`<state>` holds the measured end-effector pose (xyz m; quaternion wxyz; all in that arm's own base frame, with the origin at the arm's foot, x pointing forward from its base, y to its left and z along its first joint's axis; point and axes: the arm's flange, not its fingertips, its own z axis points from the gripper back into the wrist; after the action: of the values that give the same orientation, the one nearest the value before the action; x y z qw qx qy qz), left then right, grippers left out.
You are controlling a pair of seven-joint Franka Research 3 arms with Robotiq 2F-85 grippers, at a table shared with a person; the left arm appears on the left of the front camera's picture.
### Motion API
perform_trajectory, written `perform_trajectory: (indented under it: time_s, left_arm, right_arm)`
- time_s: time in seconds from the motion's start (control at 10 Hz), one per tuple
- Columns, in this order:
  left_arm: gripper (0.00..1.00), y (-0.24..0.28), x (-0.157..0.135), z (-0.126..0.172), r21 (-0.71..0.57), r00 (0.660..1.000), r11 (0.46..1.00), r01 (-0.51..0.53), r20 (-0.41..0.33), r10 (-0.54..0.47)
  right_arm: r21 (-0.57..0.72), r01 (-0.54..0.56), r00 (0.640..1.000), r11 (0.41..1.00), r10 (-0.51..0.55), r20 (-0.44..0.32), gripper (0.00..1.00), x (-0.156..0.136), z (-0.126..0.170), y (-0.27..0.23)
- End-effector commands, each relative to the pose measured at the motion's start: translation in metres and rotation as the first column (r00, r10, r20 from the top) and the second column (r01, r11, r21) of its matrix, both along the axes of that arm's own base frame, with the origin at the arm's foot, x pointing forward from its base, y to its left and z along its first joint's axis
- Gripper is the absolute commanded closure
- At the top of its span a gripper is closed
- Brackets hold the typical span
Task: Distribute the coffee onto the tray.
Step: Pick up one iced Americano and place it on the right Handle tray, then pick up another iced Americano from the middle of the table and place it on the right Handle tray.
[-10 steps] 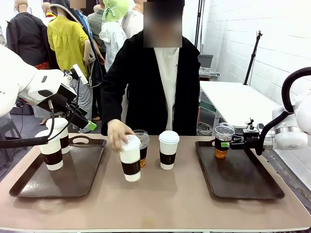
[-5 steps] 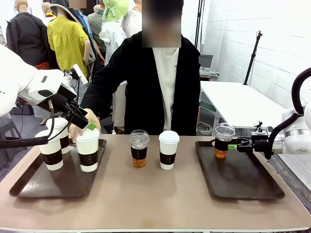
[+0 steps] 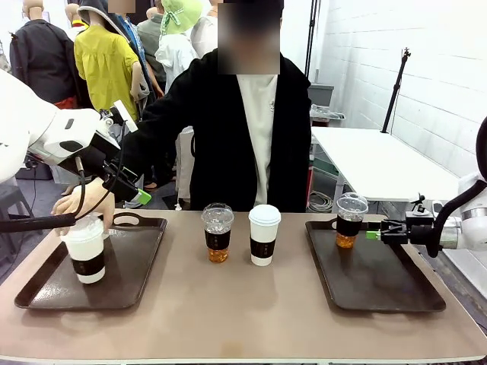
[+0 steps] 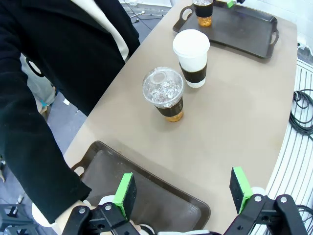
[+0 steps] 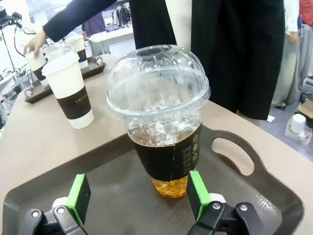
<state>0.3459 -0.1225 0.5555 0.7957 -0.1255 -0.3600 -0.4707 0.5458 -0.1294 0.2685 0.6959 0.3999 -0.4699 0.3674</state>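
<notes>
Right tray (image 3: pixel 396 293), right side of desk (image 3: pixel 243 319):
- holds tray iced cup (image 5: pixel 164 122), upright at tray's far-left corner near the handle cutout; clear dome lid, ice, amber coffee, dark sleeve.

Right gripper (image 5: pixel 137 183):
- low over right tray, level w/ the cup's lower half, just beside it on the side away from desk ctr.
- jaws spread wide, green pads (image 5: pixel 78 193) either side of bare tray, cup just ahead of them.
- nothing gripped; contact btwn pad and cup not clear.

Desk ctr, btwn the trays:
- mid iced cup (image 3: pixel 218 232) and mid paper cup (image 3: pixel 264 234), side by side, near but apart, both upright.
- paper one w/ white lid and dark brown sleeve.

Left tray (image 3: pixel 133 266), left side of desk:
- front paper cup (image 3: pixel 85 251) upright near its middle.
- more white cups behind it per right wrist view; count unclear.
- person's hand (image 3: pixel 80 201) on or just over those cups; black sleeve (image 4: pixel 29 122) reaching across.

Left gripper (image 4: pixel 182 181):
- raised above far edge of left tray, angled down, close to the person's forearm.
- jaws fully apart, nothing btwn them, tray surface below.
</notes>
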Motion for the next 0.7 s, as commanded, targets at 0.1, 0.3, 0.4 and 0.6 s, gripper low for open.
perform_trajectory:
  time_s: [0.1,0.3,0.4,0.6]
  left_arm:
    - [0.0,0.0006,0.0009,0.0003,-0.001,1.0,1.0,-0.004,-0.009,0.004]
    - [0.0,0.0006,0.0009,0.0003,-0.001,1.0,1.0,-0.004,-0.009,0.004]
    - [0.0,0.0006,0.0009,0.0003,-0.001,1.0,1.0,-0.004,-0.009,0.004]
    - [0.0,0.0006,0.0009,0.0003,-0.001,1.0,1.0,-0.004,-0.009,0.004]
  right_arm:
    - [-0.003,-0.003,1.0,1.0,0.003,-0.001,0.0,0.0093,-0.0028,-0.0014]
    - [-0.003,-0.003,1.0,1.0,0.003,-0.001,0.0,0.0093,-0.0028,-0.0014]
    - [-0.003,-0.003,1.0,1.0,0.003,-0.001,0.0,0.0093,-0.0028,-0.0014]
    - [-0.003,-0.003,1.0,1.0,0.003,-0.001,0.0,0.0093,-0.0028,-0.0014]
